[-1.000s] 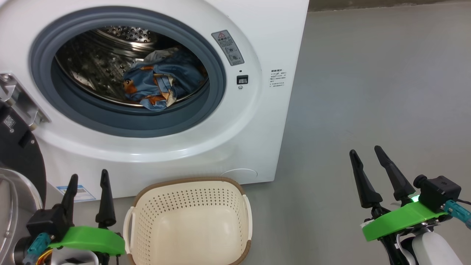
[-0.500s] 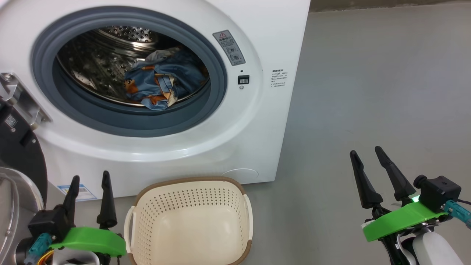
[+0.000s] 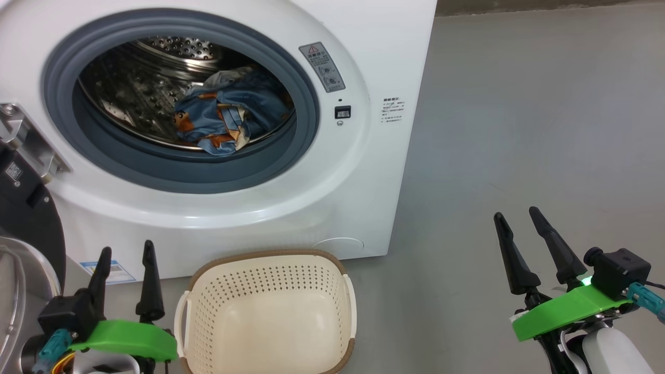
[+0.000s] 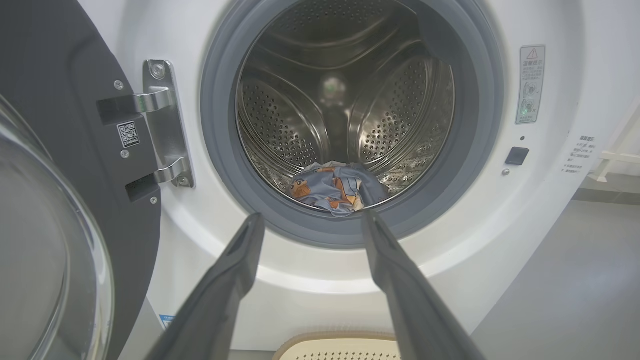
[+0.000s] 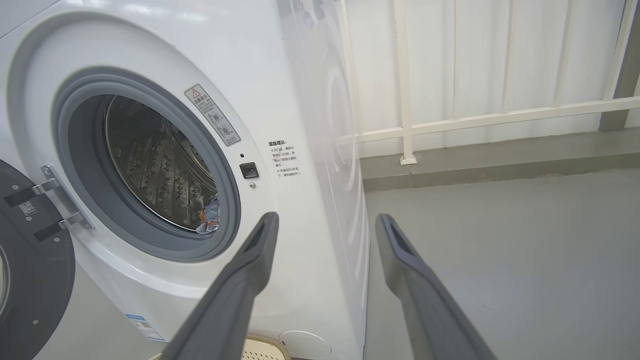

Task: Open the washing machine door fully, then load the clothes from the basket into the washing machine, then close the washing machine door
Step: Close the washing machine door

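The white washing machine (image 3: pixel 363 47) stands with its door (image 3: pixel 26 223) swung open to the left, the black rim and glass bowl (image 4: pixel 45 260) close by my left arm. The blue clothes (image 3: pixel 228 117) with orange figures lie inside the steel drum, the same clothes (image 4: pixel 337 187) low at its mouth in the left wrist view. The cream basket (image 3: pixel 267 317) sits on the floor before the machine, nothing in it. My left gripper (image 3: pixel 125 250) hangs open left of the basket. My right gripper (image 3: pixel 517 214) is open over the floor, right of the machine.
Grey floor (image 3: pixel 519 119) spreads out to the right of the machine. A white railing (image 5: pixel 475 117) and a low kerb stand behind it. The steel door hinge (image 4: pixel 162 125) juts out at the opening's left edge.
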You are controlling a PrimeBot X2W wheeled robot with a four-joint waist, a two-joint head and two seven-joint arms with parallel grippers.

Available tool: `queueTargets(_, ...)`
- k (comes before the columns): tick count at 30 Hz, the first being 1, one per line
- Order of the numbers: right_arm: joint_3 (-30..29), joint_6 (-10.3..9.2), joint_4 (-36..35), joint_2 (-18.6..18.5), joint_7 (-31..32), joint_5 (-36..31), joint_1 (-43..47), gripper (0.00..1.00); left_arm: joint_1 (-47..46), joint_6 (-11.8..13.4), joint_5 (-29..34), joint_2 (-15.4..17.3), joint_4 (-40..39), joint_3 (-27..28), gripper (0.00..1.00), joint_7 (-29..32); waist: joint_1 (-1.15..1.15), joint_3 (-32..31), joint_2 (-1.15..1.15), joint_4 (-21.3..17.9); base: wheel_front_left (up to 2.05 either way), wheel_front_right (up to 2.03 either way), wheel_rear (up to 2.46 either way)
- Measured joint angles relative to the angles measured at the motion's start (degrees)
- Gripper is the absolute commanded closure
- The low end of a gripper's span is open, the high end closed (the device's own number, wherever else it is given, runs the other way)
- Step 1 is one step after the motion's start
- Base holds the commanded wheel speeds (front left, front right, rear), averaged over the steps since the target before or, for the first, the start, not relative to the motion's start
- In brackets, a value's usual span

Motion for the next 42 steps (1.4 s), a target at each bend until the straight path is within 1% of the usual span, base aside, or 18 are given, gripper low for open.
queueTargets(8,-0.1,0.00,0.0,0.0,0.0,0.0,0.0,0.00,0.0,0.0,-0.5,0.1,-0.3,-0.1,0.00,0.0,0.00,-0.1,0.00,0.0,-0.73,0.73,0.00)
queueTargets(18,-0.1,0.00,0.0,0.0,0.0,0.0,0.0,0.00,0.0,0.0,-1.0,0.3,-0.7,-0.4,0.00,0.0,0.00,-0.4,0.00,0.0,-1.75,1.75,0.00)
queueTargets(24,-0.2,0.00,0.0,0.0,0.0,0.0,0.0,0.00,0.2,0.0,-1.4,0.4,-0.9,-0.8,0.00,0.0,0.00,-0.3,0.00,0.0,-1.17,1.17,0.00)
queueTargets(42,-0.1,0.00,0.0,0.0,0.0,0.0,0.0,0.00,0.2,0.0,-1.4,0.5,-1.2,-1.0,0.00,0.0,0.00,-0.5,0.00,0.2,-0.12,0.12,0.00)
